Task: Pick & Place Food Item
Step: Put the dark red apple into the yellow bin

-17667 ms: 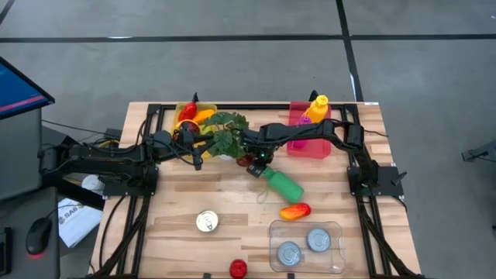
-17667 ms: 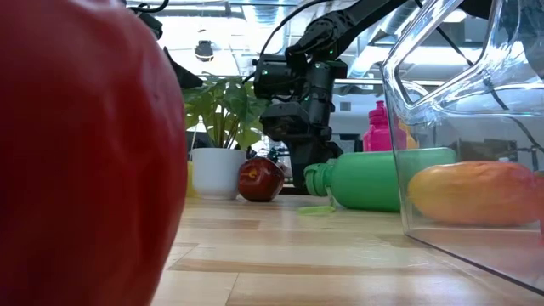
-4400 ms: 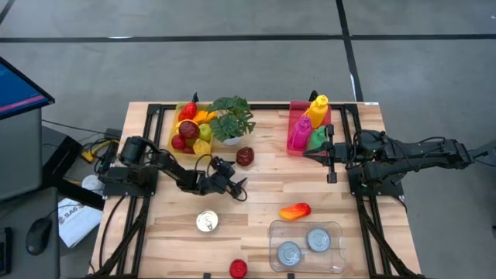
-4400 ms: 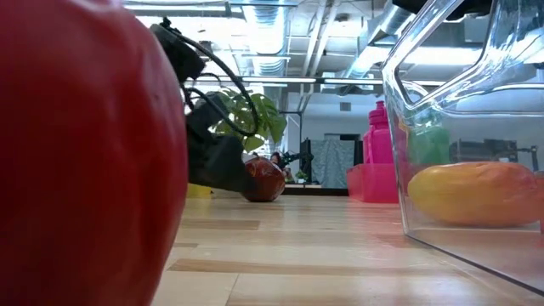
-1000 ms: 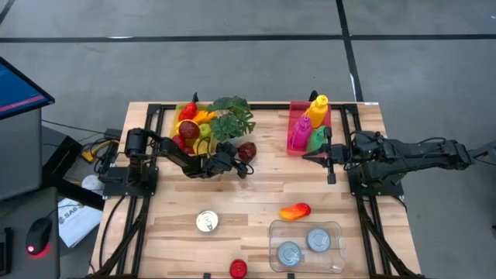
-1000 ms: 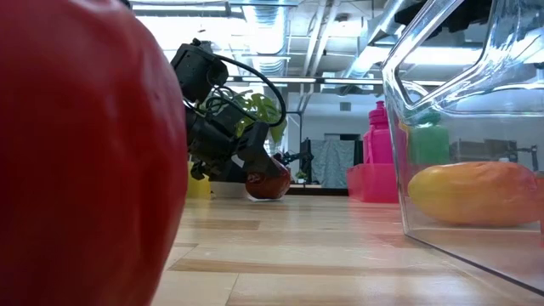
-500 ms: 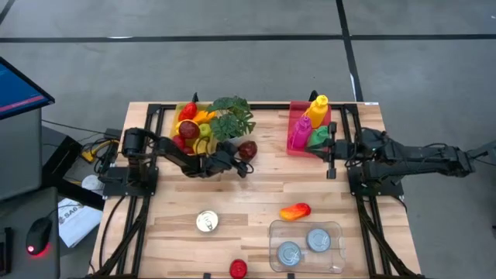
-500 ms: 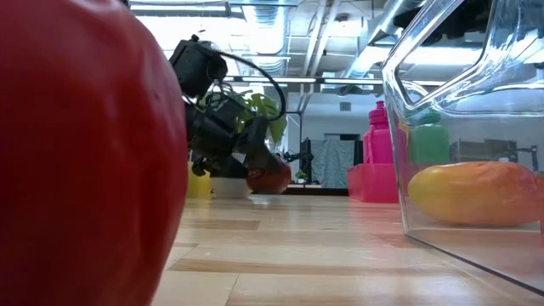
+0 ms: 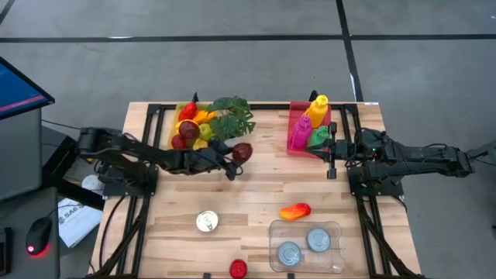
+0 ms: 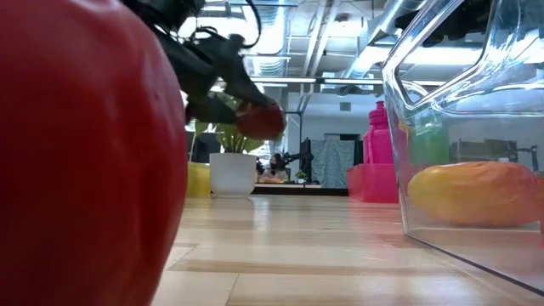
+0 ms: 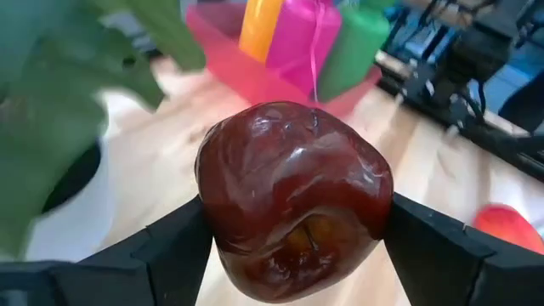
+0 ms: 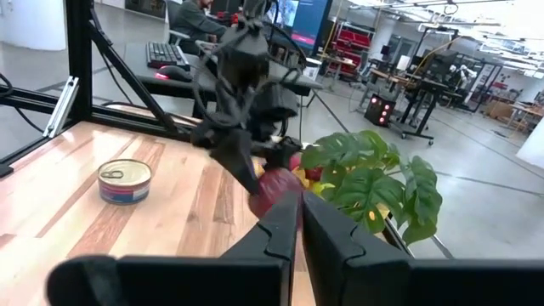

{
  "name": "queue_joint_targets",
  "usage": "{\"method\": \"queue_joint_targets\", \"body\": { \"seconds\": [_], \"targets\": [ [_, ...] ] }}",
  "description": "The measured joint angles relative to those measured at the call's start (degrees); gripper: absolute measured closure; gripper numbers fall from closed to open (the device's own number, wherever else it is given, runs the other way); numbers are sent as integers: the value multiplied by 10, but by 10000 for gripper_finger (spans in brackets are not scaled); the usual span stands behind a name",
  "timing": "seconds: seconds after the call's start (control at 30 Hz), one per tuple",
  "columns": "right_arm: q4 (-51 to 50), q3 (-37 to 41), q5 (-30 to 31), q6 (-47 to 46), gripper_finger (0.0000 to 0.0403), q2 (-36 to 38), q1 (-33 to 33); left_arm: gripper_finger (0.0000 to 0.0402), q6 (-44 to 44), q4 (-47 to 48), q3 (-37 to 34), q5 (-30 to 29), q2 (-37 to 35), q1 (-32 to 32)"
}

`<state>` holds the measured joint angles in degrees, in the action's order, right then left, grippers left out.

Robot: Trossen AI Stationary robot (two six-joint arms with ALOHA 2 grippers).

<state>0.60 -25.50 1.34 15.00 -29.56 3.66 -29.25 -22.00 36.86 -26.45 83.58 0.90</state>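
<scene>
The left gripper point(image 9: 237, 157) squeezes a dark red apple point(image 9: 242, 151) between its two fingers point(image 11: 170, 246) and holds it up in the air, off the table point(image 9: 256, 198). The apple hangs just beside the potted plant point(image 9: 230, 118), on its near right side. The yellow fruit basket point(image 9: 188, 124) sits on the plant's left, at the far edge of the table.

To the right of the apple the wood is bare all the way to the pink bin point(image 9: 308, 130) with bottles in it. The right gripper point(image 9: 332, 159) waits close to that bin, at the right side, with its fingers pressed together and nothing in them.

Nearer, a tin can point(image 9: 207, 222) and a mango point(image 9: 295, 211) lie well apart. A clear tub point(image 9: 307, 246) with two cans and a red fruit point(image 9: 238, 268) sit at the near edge.
</scene>
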Motion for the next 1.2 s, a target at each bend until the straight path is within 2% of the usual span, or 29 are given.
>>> {"method": "queue_joint_targets", "body": {
  "seconds": [0.2, 0.4, 0.63, 0.8, 0.97, 1.03, 1.2],
  "targets": [
    [0, 0, 1, 0, 388, 0, 0, 104, -70, 173, 0, 0, -97, 36],
    [-2, 0, 1, 0, 388, 0, 0, 105, -126, 300, 0, 3, -203, 63],
    [-2, 0, 1, 0, 388, 0, 0, 105, -216, 472, 0, -9, -310, 71],
    [-1, 0, 1, 0, 388, 0, 0, 105, -237, 551, 0, -87, -346, 69],
    [1, 0, 1, 0, 388, 0, 0, 105, -218, 561, 0, -243, -354, 63],
    [3, 0, 1, 0, 388, 0, 0, 105, -206, 559, 0, -285, -350, 51],
    [12, 0, 1, 0, 388, 0, 0, 105, -179, 534, 0, -274, -331, -7]
  ]
}}
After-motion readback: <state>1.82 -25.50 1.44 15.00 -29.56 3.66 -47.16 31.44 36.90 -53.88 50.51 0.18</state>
